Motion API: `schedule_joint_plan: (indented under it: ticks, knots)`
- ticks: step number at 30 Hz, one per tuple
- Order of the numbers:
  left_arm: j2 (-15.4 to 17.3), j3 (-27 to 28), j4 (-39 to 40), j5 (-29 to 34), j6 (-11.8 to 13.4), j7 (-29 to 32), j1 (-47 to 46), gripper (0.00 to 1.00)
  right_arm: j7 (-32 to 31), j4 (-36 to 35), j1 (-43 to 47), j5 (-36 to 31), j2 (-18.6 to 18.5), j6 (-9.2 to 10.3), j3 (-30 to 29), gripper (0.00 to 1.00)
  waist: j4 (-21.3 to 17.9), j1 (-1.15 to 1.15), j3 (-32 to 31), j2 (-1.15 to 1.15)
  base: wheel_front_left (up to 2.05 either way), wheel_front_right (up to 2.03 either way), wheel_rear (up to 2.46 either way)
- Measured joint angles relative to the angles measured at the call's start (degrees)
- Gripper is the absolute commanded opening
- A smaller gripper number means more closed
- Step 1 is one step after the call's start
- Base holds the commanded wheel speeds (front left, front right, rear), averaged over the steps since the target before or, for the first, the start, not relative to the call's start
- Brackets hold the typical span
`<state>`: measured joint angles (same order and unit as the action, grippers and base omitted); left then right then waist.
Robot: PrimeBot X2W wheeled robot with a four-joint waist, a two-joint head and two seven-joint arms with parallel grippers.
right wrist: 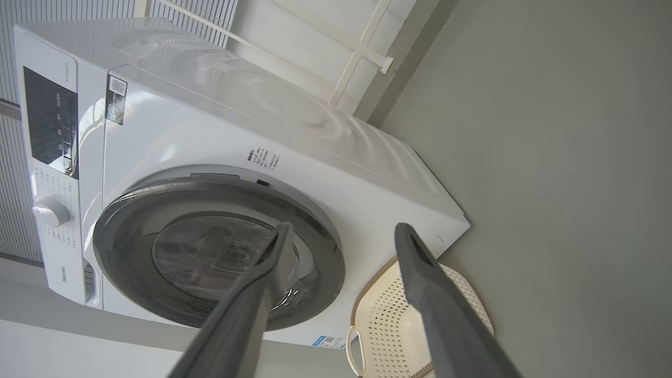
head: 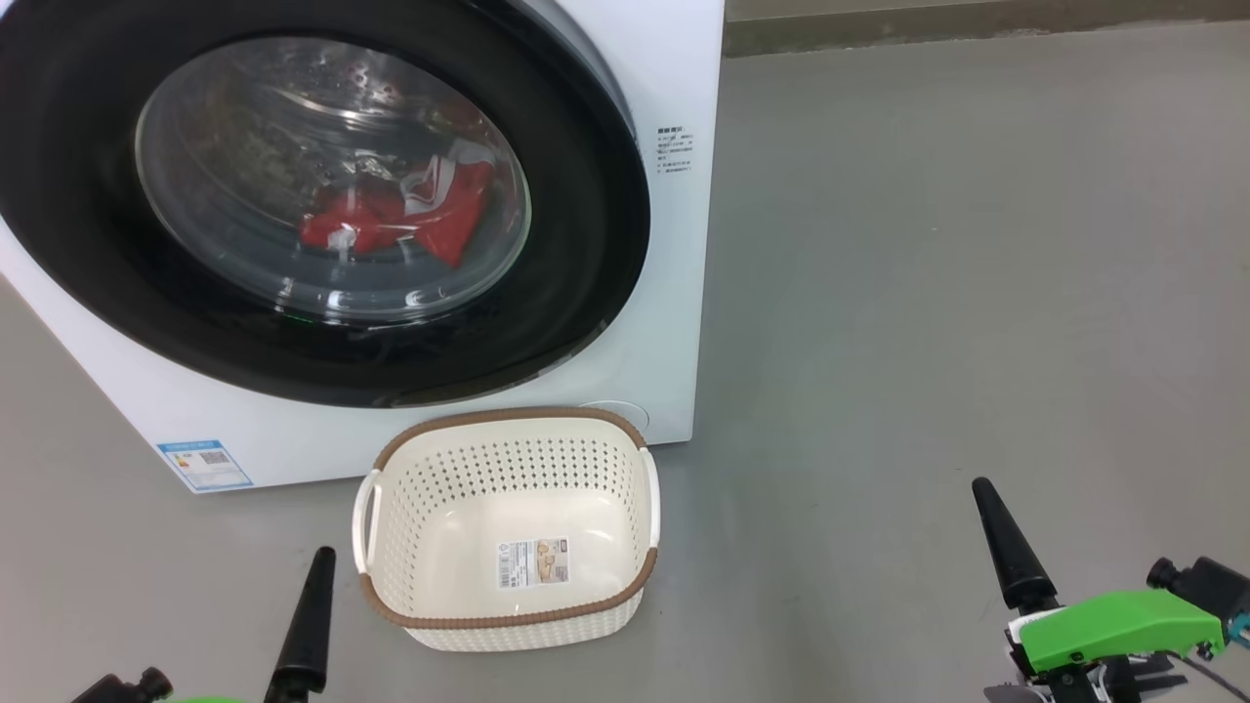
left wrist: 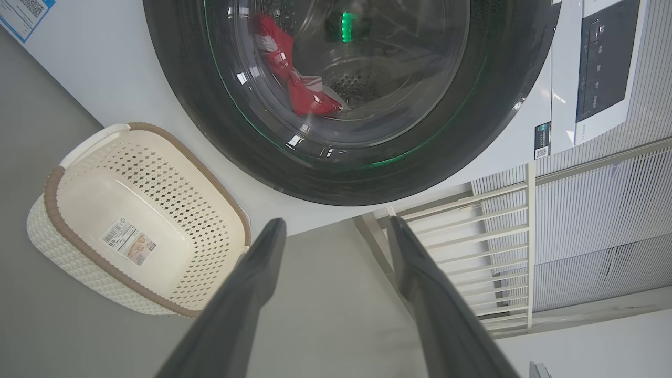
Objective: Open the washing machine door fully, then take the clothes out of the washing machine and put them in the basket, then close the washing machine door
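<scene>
The white washing machine point(head: 674, 244) stands on the floor, and its door point(head: 576, 244), black-rimmed with a glass bowl, stands slightly ajar. Red and white clothes point(head: 391, 220) lie in the drum behind the glass, also seen as clothes point(left wrist: 302, 94) in the left wrist view. The cream basket point(head: 508, 459) rests upright on the floor just before the machine, with nothing in it but a paper label. My left gripper point(left wrist: 335, 220) is open and low, left of the basket. My right gripper point(right wrist: 344, 226) is open, well to the basket's right, holding nothing.
Grey floor point(head: 928, 293) stretches wide to the right of the machine. A white railing point(left wrist: 472, 220) and slatted wall stand beside and behind it. The control panel point(right wrist: 50, 121) and a dial sit at the machine's top.
</scene>
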<state>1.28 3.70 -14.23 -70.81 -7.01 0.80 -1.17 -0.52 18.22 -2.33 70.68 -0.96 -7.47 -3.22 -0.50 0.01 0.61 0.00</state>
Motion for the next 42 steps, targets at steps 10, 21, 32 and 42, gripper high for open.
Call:
schedule_joint_plan:
  ticks: [10, 21, 32, 42]
  knots:
    - [0.01, -0.73, 1.14, 9.66, 1.03, -1.54, -0.01, 1.0, 1.4, -0.76, -0.26, -7.15, -0.1, 0.0, 0.48, 1.0, -0.17, 0.0, 0.15, 0.0, 0.0, 0.0, 0.0]
    - [0.03, -1.59, 2.43, 16.59, 1.54, -3.48, -0.01, 1.0, 3.1, -1.81, -0.42, -15.84, -0.26, 0.0, 1.68, 1.0, -0.24, 0.0, 0.47, 0.0, 0.0, 0.0, 0.0]
    - [0.11, -1.99, 3.25, 25.21, 1.54, -5.05, -0.01, 1.0, 5.02, -2.7, -1.35, -23.61, -0.38, 0.0, 2.35, 1.0, -0.23, 0.0, 0.51, 0.0, 0.0, 0.0, 0.0]
    - [0.46, -2.31, 4.08, 33.31, 1.97, -6.92, -0.03, 1.0, 6.6, -2.27, -1.42, -30.63, -0.55, 0.0, 3.46, 1.0, -0.23, 0.0, 0.3, 0.0, 0.0, 0.0, 0.0]
